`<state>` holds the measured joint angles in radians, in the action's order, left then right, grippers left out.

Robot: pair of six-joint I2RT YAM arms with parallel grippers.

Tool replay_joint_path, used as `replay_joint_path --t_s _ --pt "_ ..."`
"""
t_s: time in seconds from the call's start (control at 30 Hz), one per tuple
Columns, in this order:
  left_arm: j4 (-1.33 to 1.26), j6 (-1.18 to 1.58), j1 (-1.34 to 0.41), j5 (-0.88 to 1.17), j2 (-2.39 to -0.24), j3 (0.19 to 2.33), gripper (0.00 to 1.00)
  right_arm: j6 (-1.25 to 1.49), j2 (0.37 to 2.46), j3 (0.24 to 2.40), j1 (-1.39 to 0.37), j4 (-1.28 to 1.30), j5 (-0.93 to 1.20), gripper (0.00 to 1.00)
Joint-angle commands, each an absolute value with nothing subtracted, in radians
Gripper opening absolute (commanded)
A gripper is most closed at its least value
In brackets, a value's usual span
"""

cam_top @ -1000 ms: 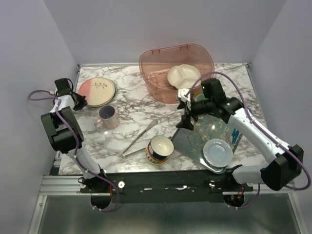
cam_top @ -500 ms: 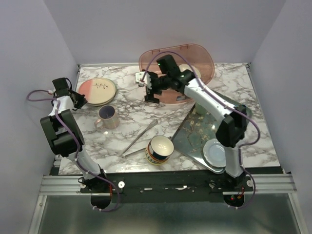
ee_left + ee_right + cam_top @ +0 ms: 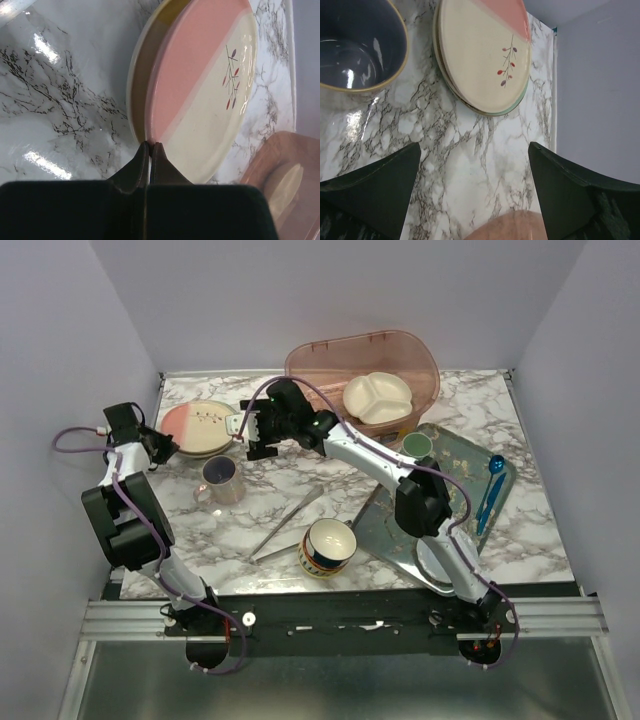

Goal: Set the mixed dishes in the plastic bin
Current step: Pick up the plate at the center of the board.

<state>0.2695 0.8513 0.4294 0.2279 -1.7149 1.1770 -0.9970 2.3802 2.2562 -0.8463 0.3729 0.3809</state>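
Note:
The pink-and-cream plate [image 3: 200, 427] [image 3: 200, 85] [image 3: 482, 50] lies at the table's far left on a mint-green plate whose rim [image 3: 516, 102] shows beneath it. My left gripper [image 3: 163, 446] [image 3: 150, 145] is shut, its tips straddling that plate's near rim. My right gripper [image 3: 250, 438] [image 3: 475, 185] hangs open and empty over bare marble between the plates and the plastic bin [image 3: 320, 360] [image 3: 512, 227]. A beige divided dish [image 3: 378, 398] sits in the bin. The lilac mug [image 3: 220, 478] [image 3: 355, 45] stands near the right gripper. The navy-and-yellow bowl [image 3: 328, 545] stands at the front.
Metal tongs [image 3: 287, 521] lie between mug and bowl. The floral tray [image 3: 455, 475] on the right carries a blue spoon [image 3: 489, 488] and a small green cup [image 3: 417, 444]. The right arm stretches across the table's middle. Walls close in on both sides.
The right arm has swung left from above the tray, past the bin's front, to beside the plates, staying open. The left gripper has risen slightly, lifting the plate's rim.

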Motion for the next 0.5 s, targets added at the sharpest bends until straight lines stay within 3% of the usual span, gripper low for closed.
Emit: replay_joint_path --t_s 0.0,0.47 --pt "0.181 0.897 0.433 0.365 -1.657 1.158 0.00 -1.026 2.456 2.295 -0.858 0.226 0.328 0.95" --pt "0.156 0.931 0.402 0.426 -1.672 1.135 0.00 -1.077 2.497 2.253 -0.859 0.169 0.333 0.95"
